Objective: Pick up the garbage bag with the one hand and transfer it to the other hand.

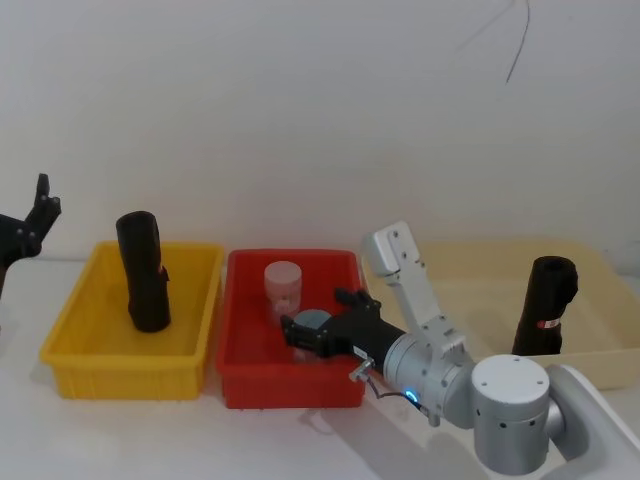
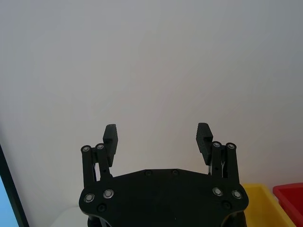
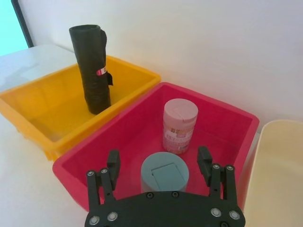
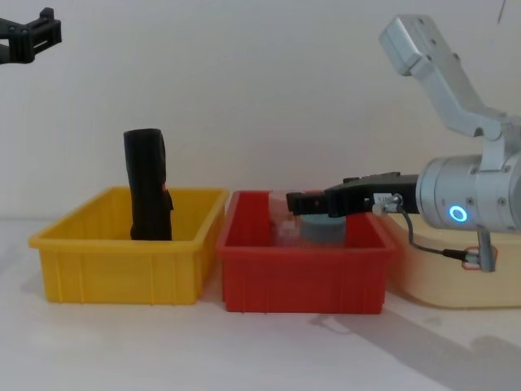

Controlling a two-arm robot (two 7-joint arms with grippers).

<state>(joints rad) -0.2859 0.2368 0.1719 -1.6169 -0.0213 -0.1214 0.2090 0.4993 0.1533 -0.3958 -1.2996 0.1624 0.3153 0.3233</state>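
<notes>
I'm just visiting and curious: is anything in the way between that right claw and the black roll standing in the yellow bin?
Yes. The right gripper, fingers open, hangs over the red bin above a blue-lidded jar. The garbage bag stands in the yellow bin; the two bins' adjoining walls lie between.

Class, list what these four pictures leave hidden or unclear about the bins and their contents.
- Chest view: the garbage bag base, hidden by the yellow bin wall.
- Chest view: the jars in the red bin, blocked by the right end effector and bin wall.
- Right wrist view: the cream bin, cut off by the edge.
- Label text, too small.
</notes>
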